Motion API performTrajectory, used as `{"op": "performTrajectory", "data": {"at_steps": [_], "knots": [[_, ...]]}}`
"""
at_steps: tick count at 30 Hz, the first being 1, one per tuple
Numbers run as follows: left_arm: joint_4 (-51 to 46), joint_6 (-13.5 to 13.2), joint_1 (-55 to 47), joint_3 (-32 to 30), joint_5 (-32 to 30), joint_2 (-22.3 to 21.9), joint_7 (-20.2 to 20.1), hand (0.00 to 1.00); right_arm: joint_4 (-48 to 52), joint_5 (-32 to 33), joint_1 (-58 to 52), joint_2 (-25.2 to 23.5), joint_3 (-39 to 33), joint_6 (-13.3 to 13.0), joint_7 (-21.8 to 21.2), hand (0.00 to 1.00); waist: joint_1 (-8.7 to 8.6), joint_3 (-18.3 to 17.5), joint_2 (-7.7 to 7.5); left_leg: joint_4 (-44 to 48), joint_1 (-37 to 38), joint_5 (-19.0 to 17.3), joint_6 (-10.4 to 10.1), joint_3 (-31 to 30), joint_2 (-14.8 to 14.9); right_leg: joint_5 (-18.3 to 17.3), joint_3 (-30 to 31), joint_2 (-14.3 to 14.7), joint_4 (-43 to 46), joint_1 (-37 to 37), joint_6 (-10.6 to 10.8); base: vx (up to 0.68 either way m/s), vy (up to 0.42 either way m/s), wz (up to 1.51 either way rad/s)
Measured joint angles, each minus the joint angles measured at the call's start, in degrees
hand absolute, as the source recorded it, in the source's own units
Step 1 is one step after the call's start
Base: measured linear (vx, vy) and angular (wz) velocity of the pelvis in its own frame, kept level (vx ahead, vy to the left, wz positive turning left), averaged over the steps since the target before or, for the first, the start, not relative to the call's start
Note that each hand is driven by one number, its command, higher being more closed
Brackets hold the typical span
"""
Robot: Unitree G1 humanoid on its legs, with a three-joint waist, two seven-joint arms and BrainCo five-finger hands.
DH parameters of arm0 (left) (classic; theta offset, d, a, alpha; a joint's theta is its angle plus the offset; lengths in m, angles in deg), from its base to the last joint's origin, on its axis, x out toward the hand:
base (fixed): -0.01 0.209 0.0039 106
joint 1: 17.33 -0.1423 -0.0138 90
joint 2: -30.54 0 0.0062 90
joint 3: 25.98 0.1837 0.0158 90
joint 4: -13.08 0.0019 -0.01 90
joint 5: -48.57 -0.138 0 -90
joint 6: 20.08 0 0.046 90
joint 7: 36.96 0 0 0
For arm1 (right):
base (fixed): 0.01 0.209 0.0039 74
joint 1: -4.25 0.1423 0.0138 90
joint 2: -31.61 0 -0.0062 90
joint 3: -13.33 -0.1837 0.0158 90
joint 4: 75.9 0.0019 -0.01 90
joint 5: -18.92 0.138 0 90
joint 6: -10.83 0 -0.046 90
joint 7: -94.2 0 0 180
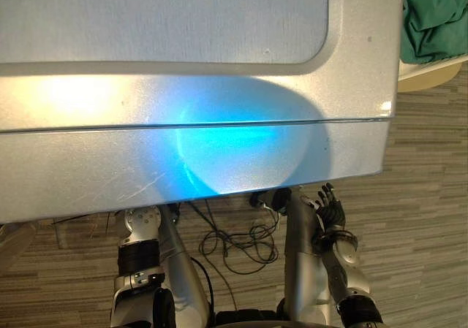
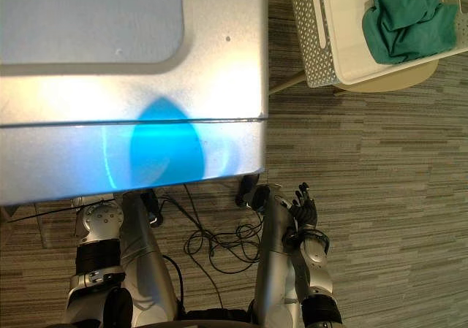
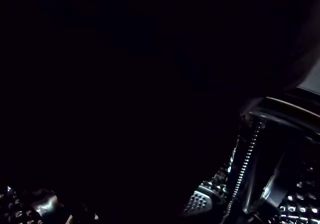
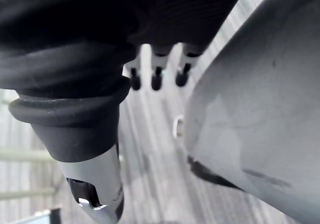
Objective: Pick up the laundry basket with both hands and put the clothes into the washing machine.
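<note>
Silver-grey metal washing machine [image 1: 219, 101] top | right hand [image 2: 303, 210] by its front right corner, fingers loosely spread, empty | left hand under its front edge, state cannot tell | white perforated plastic laundry basket [image 2: 313, 43] holding teal-green clothes [image 2: 406, 21], on beige seat [image 2: 395, 83], off machine's right side

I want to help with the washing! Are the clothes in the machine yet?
Not yet. Nothing looks done: the green clothes lie in the white basket, on a stool off to the washing machine's side. The right hand hangs open, holding nothing. To do: lifting the basket and loading the clothes.
</note>
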Motion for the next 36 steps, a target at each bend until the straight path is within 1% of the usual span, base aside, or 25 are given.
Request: {"op": "performTrajectory", "data": {"at_steps": [4, 7, 10, 13, 14, 16, 17, 18, 20, 24, 28, 30, 36], "knots": [[-1.64, -0.01, -0.26, -0.03, -1.29, -0.22, 1.22, 1.0, 0.06, -0.01, 0.0, 0.01, 0.0, -0.01, -0.73, 0.0, -0.02, 0.0, 0.0, 0.0, 0.04, 0.0, 0.0, 0.0, 0.03, 0.0, 0.0, 0.04, 0.03, -0.01, 0.0, -0.04, -0.052, 0.0], [-6.14, -0.25, -0.77, -0.19, -2.99, -0.63, 2.79, 1.0, 0.31, -0.01, -0.03, 0.01, 0.0, -0.02, -1.02, 0.0, -0.02, 0.0, 0.0, 0.0, 0.05, 0.0, 0.0, 0.02, 0.03, 0.0, 0.07, 0.07, 0.0, -0.02, 0.0, -0.05, -0.047, 0.0], [-10.84, -0.64, -1.42, -0.39, -6.91, -0.52, 3.83, 1.0, 0.79, -0.02, -0.11, 0.01, -0.01, -0.07, -1.07, 0.0, -0.01, -0.01, 0.0, -0.14, 0.24, 0.03, -0.05, 0.15, 0.05, 0.08, 0.16, 0.13, -0.07, -0.03, -0.14, -0.05, -0.049, -0.01], [-14.95, -0.51, -1.79, -2.41, -13.4, -0.43, 6.01, 1.0, 1.18, -0.05, -0.24, 0.01, -0.02, -0.14, -1.23, 0.0, 0.01, -0.02, -0.01, -1.22, 1.12, 0.31, -0.47, 0.94, 0.1, 0.49, 0.63, 0.46, -0.73, -0.03, -0.33, -0.03, -0.056, -0.07], [-15.35, 0.19, -2.5, -3.1, -16.2, -0.17, 7.19, 1.0, 1.2, -0.06, -0.3, 0.01, -0.07, -0.23, -1.41, 0.0, -0.07, -0.02, -0.01, -1.68, 1.53, 0.48, -0.78, 1.23, 0.17, 0.59, 0.89, 0.72, -1.02, -0.03, -0.37, -0.02, -0.061, -0.11], [-16.09, 1.57, -3.5, -3.79, -19.26, -0.19, 8.37, 1.0, 1.17, -0.07, -0.58, 0.0, -0.68, -0.34, -2.16, 0.0, -0.07, -0.02, 0.0, -2.12, 1.91, 0.61, -1.02, 1.31, 0.21, 0.65, 0.94, 0.95, -1.16, -0.04, -0.47, -0.01, -0.068, -0.06], [-16.7, 2.69, -3.68, -4.29, -21.01, -0.19, 9.05, 1.0, 1.19, -0.07, -0.58, 0.01, -1.21, -0.46, -2.37, 0.0, -0.11, -0.04, 0.02, -2.44, 2.07, 0.73, -1.23, 1.31, 0.22, 0.69, 0.92, 1.02, -1.18, -0.04, -0.54, 0.0, -0.063, -0.02], [-16.96, 3.14, -3.81, -4.42, -21.75, -0.19, 9.44, 1.0, 1.19, -0.07, -0.58, 0.01, -1.44, -0.56, -2.42, 0.0, -0.1, -0.04, 0.02, -2.64, 2.16, 0.79, -1.34, 1.36, 0.22, 0.69, 0.91, 1.04, -1.23, -0.04, -0.55, 0.0, -0.07, 0.0], [-18.29, 4.85, -5.63, -4.53, -24.12, -0.2, 9.61, 1.0, 1.19, -0.1, -0.58, 0.01, -2.41, -1.17, -2.64, 0.0, -0.11, -0.06, 0.05, -3.01, 2.4, 0.86, -1.46, 1.44, 0.23, 0.71, 1.0, 1.2, -1.38, -0.07, -0.58, -0.01, -0.047, -0.03], [-20.09, 6.56, -7.85, -4.45, -25.8, -0.23, 9.18, 1.0, 1.15, -0.3, -0.58, 0.0, -2.96, -1.23, -3.44, 0.0, -0.07, -0.1, 0.06, -3.33, 2.71, 0.86, -1.46, 2.16, 0.21, 0.71, 1.48, 1.22, -1.56, -0.37, -0.59, -0.01, -0.032, -0.03], [-20.91, 6.78, -8.55, -3.72, -25.78, -0.94, 8.18, 1.0, 1.15, -0.39, -0.57, -0.01, -3.06, -1.19, -3.63, 0.0, -0.02, -0.23, 0.15, -3.55, 2.92, 0.86, -1.46, 2.45, 0.14, 0.71, 1.56, 1.09, -1.57, -0.39, -0.59, 0.0, 0.0, 0.0], [-22.63, 7.33, -9.61, -2.51, -25.8, -1.92, 8.03, 1.0, 1.1, -0.38, -0.59, -0.04, -3.46, -1.19, -3.66, 0.0, 0.04, -0.24, 0.16, -3.68, 2.92, 0.86, -1.46, 2.64, 0.03, 0.71, 1.6, 0.94, -1.65, -0.46, -0.59, 0.0, 0.0, 0.0], [-24.4, 7.39, -11.55, 0.56, -26.94, -2.88, 6.78, 1.0, 1.13, -0.35, -0.58, -0.09, -3.68, -1.29, -3.68, 0.0, 0.51, -0.29, 0.16, -3.74, 2.9, 0.86, -1.47, 2.77, -0.11, 0.71, 1.61, 0.74, -1.78, -0.47, -0.59, 0.0, -0.006, 0.0]]}}
